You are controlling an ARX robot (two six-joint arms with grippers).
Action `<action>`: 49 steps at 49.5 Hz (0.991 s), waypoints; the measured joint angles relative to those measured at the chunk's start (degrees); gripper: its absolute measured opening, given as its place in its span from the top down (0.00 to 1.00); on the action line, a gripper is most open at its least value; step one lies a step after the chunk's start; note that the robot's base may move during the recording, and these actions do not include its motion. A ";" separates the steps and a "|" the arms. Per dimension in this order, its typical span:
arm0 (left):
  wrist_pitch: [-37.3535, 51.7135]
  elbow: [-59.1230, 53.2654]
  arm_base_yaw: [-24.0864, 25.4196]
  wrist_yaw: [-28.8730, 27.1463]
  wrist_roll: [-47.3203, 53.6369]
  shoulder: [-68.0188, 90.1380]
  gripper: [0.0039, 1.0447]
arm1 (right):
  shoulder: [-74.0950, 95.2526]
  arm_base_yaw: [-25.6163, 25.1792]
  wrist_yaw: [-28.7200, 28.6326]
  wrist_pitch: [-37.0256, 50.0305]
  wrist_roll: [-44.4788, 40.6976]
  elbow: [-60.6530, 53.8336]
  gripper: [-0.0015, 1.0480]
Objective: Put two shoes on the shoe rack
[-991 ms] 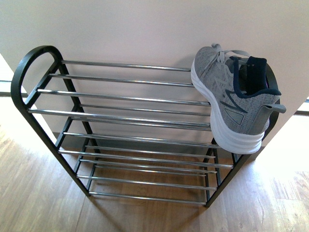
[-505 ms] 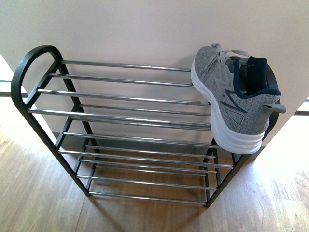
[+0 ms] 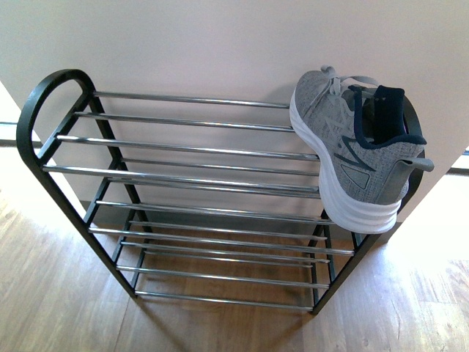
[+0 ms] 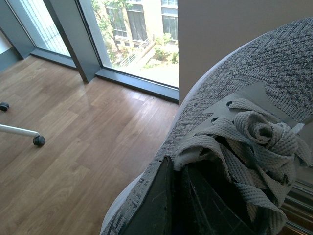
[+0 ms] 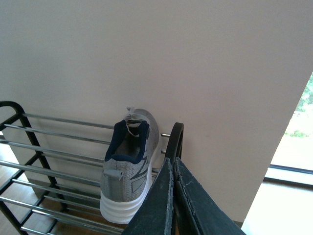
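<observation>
Two tools – L tool (image 4: 176,171) pinching shoe (image 4: 254,83), R tool (image 5: 172,166) pressed together, facing shoe rack (image 5: 175,139)

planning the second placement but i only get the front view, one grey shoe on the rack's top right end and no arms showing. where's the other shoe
observer: a second grey shoe fills the left wrist view, up off the wood floor, right at the left claw.
operator: is it actually gripped
observer: looks so. the claw's dark fingers sit at the shoe's opening, just below the knotted laces.
operator: and the right arm
observer: the right claw is shut and empty. it faces the heel of the racked shoe, near the end frame of the shoe rack.
</observation>
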 joint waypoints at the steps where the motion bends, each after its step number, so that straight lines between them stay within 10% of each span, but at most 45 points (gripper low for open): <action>1: 0.00 0.00 0.00 0.04 0.00 0.00 0.98 | 0.00 0.00 0.00 0.00 0.00 0.00 0.98; 36: 2.62 -0.79 0.28 2.14 -0.24 -0.61 0.98 | 0.00 0.00 0.00 0.00 0.04 0.00 0.08; 49: 4.90 -0.50 3.67 12.41 -10.34 -0.37 0.98 | -0.02 0.00 0.00 0.00 0.04 0.00 0.09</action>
